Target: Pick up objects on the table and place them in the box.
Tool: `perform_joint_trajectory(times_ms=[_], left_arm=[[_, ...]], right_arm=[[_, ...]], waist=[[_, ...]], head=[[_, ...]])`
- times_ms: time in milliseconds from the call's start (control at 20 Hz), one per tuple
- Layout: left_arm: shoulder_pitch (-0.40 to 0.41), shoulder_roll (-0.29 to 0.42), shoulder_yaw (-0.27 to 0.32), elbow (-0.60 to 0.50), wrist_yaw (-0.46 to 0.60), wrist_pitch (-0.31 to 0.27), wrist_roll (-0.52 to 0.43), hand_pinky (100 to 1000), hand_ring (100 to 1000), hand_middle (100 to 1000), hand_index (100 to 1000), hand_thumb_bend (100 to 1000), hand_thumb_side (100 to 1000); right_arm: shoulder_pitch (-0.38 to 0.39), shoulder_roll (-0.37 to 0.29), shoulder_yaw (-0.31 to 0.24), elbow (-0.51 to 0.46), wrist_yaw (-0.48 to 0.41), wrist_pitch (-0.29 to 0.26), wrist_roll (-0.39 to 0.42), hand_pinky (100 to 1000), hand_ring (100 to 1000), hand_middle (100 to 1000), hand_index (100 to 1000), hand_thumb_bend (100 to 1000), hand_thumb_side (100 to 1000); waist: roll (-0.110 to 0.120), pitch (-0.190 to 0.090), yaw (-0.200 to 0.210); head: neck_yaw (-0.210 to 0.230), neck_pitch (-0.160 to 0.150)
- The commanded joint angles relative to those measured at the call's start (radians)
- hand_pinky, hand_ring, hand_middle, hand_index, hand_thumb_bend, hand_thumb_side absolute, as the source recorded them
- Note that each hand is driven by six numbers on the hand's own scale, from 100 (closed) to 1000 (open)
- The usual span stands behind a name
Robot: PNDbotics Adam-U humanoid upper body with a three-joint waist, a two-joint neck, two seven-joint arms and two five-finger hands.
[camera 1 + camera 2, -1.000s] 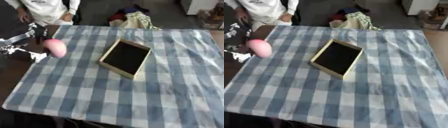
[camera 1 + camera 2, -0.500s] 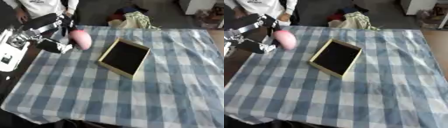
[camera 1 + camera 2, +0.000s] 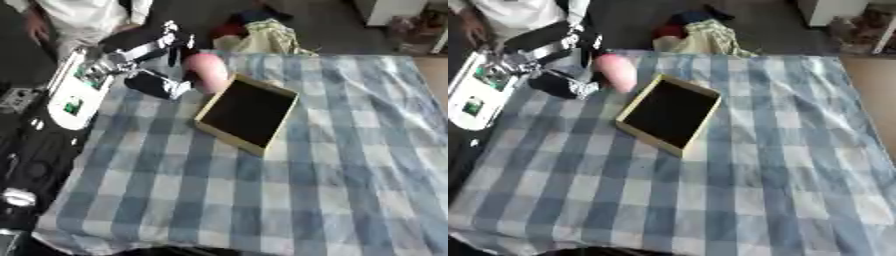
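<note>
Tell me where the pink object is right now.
The pink object is at the left eye view's upper left, held by the left hand just beside the box's far-left corner, not yet inside it.

No legible text, label or number anywhere

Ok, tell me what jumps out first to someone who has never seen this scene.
First, the pink object held by the robot's left hand, up at the far left of the table beside the box's far corner. Next, the shallow tan box with its dark inside, lying askew on the blue-and-white checked cloth that covers the table. A heap of fabric lies on the floor beyond the table's far edge.
</note>
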Motion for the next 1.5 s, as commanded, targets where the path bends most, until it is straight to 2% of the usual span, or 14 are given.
perform_joint_trajectory(times_ms=[50, 400, 650, 900, 1000, 1150, 1400, 1500], left_arm=[[-0.038, -0.033, 0.005, 0.033, -0.065, -0.009, 0.035, 422, 520, 481, 621, 100, 156], [-0.070, -0.113, 0.029, 0.152, -0.180, -0.019, 0.120, 418, 516, 478, 617, 100, 181], [-0.100, -0.156, 0.030, 0.202, -0.288, -0.037, 0.165, 437, 536, 496, 639, 100, 100], [-0.123, -0.173, 0.041, 0.272, -0.441, -0.046, 0.240, 452, 551, 496, 655, 104, 100], [-0.124, -0.176, 0.044, 0.297, -0.479, -0.054, 0.266, 465, 562, 506, 668, 132, 100], [-0.126, -0.179, 0.044, 0.318, -0.524, -0.073, 0.295, 524, 605, 565, 730, 234, 100], [-0.125, -0.182, 0.048, 0.329, -0.592, -0.077, 0.343, 546, 627, 597, 760, 278, 100], [-0.124, -0.182, 0.049, 0.336, -0.610, -0.078, 0.353, 573, 661, 623, 789, 299, 100]], right_arm=[[-0.013, -0.012, -0.002, -0.020, -0.013, -0.003, 0.005, 767, 565, 669, 723, 100, 919], [-0.025, -0.002, -0.001, -0.020, -0.021, -0.005, 0.011, 766, 564, 667, 722, 100, 919], [-0.031, 0.005, 0.001, -0.020, -0.028, -0.007, 0.016, 765, 563, 666, 721, 100, 919], [-0.034, 0.009, 0.001, -0.020, -0.033, -0.007, 0.020, 764, 562, 664, 721, 100, 920], [-0.035, 0.009, 0.000, -0.020, -0.035, -0.006, 0.021, 764, 562, 664, 720, 100, 920], [-0.035, 0.011, 0.001, -0.020, -0.037, -0.006, 0.023, 764, 562, 663, 720, 100, 920], [-0.034, 0.014, 0.000, -0.020, -0.038, -0.005, 0.026, 763, 561, 663, 720, 100, 921], [-0.033, 0.016, -0.001, -0.020, -0.038, -0.004, 0.028, 763, 561, 662, 720, 100, 921]], waist=[[-0.004, -0.007, -0.004], [-0.010, 0.006, -0.022], [-0.013, 0.014, -0.033], [-0.010, 0.018, -0.039], [-0.009, 0.019, -0.041], [-0.009, 0.019, -0.042], [-0.008, 0.018, -0.044], [-0.008, 0.018, -0.044]], head=[[0.008, 0.006], [0.012, 0.006], [0.020, 0.006], [0.021, 0.006], [0.020, 0.006], [0.018, 0.006], [0.017, 0.006], [0.016, 0.006]])
